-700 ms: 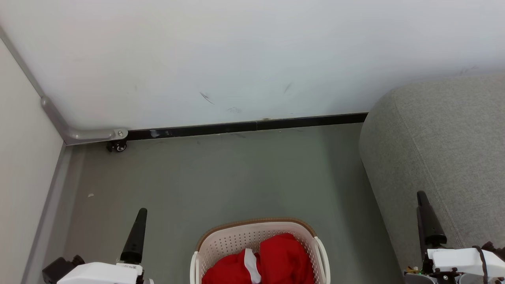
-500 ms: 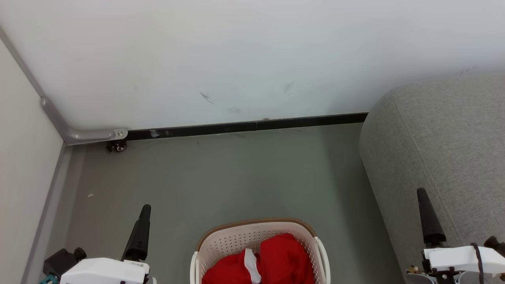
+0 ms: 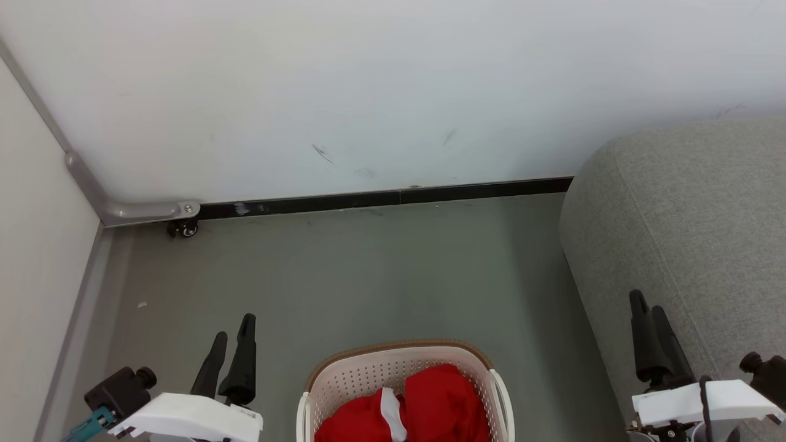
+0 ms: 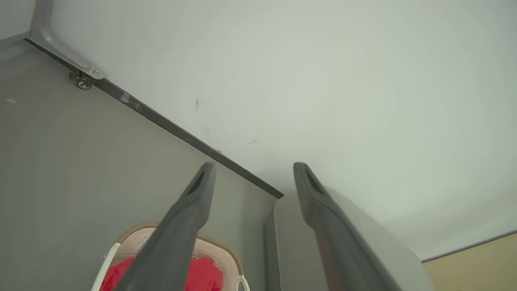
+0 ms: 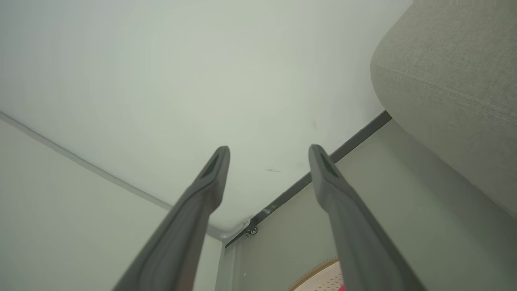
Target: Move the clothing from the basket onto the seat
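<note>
Heaped in the cream-white perforated plastic basket [image 3: 398, 351] with a brown rim, on the grey floor [image 3: 368, 270] just beside the large grey upholstered seat [image 3: 694, 227]: bright red soft clothing [image 3: 439, 402] with a white trim band. Flanking the basket, left gripper [image 3: 233, 327] and right gripper [image 3: 648, 302], fingers [image 4: 190, 218] parted on both, holding nothing. Likely risks: snagging a fingertip in the perforated wall, tipping the light basket, or pinching only a fold and dropping fabric short of the seat.
</note>
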Controlling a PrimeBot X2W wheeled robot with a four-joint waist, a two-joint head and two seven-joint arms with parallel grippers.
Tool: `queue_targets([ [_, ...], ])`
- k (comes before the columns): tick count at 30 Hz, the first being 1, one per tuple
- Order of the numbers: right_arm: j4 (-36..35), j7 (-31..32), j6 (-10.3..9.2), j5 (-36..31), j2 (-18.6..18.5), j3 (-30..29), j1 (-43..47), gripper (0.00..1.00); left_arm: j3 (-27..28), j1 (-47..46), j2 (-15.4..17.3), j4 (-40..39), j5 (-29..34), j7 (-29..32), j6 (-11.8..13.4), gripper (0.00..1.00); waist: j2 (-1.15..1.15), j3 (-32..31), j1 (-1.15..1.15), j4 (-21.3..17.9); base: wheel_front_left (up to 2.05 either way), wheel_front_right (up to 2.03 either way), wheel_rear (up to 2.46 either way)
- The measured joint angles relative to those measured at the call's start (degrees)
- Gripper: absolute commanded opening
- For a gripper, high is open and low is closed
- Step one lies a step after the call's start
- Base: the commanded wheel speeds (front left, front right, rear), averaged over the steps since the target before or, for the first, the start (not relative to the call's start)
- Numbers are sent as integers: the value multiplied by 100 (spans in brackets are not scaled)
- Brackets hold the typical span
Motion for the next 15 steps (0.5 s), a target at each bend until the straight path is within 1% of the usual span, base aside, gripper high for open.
queue_targets([
  [10,-3,-198,4,-1206,7,58,1,100,-265,0,120,-31,1122,-207,258,100,0,46,-50,0,0,0,0],
  [15,-7,-286,4,-1726,19,56,1,100,-367,0,168,-20,1660,-293,414,100,0,69,-65,2,0,0,0],
])
